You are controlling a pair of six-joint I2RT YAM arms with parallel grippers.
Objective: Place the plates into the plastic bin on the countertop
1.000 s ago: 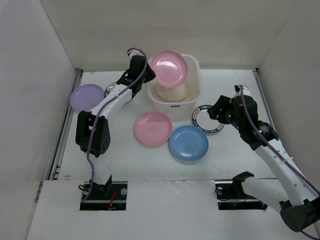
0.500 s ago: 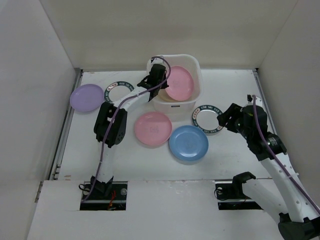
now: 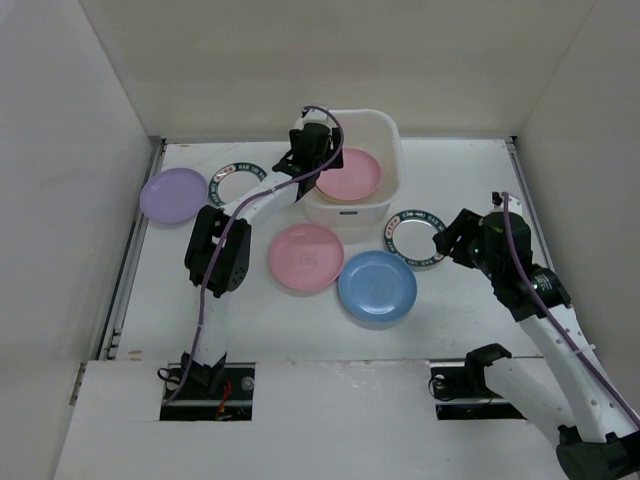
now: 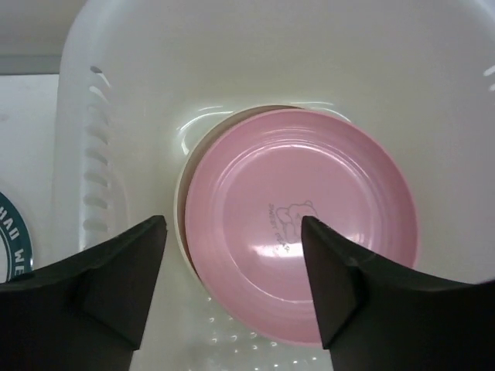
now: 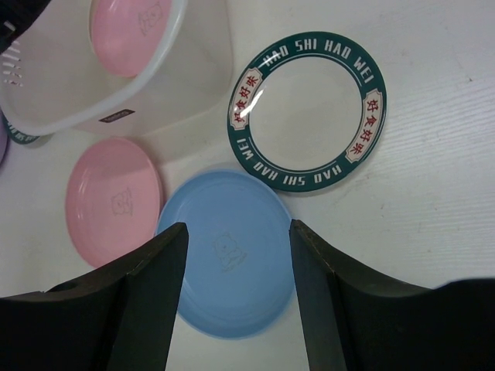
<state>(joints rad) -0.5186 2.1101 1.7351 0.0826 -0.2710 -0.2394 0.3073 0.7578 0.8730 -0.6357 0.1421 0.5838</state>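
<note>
The plastic bin point(image 3: 393, 150) stands at the back of the countertop point(image 3: 470, 170), its rear rim close to the back wall. A pink plate point(image 4: 302, 224) lies flat inside, on top of a paler one whose edge peeks out on the left. There is spare room between the plate's edge and the bin's walls all round.

The left gripper point(image 4: 232, 224) hangs just over the bin's left rim with its fingers spread well apart and nothing between them; the plate below lies free of it.

In front of the bin, a second pink plate point(image 3: 306, 257) sits just short of the bin's front wall, and a blue plate point(image 3: 377, 285) lies edge to edge with it on the right. A white plate with a dark lettered rim point(image 5: 307, 108) sits beside the bin's right front corner, its lower edge all but meeting the blue one.

The right gripper point(image 5: 238, 228) hovers above the white plate's right edge, fingers wide and empty.

To the left of the bin, another lettered-rim plate point(image 3: 236, 184) is partly hidden by the left arm, with a lilac plate point(image 3: 173, 194) beyond it near the left wall. The counter to the right of the bin and along the near edge is bare.
</note>
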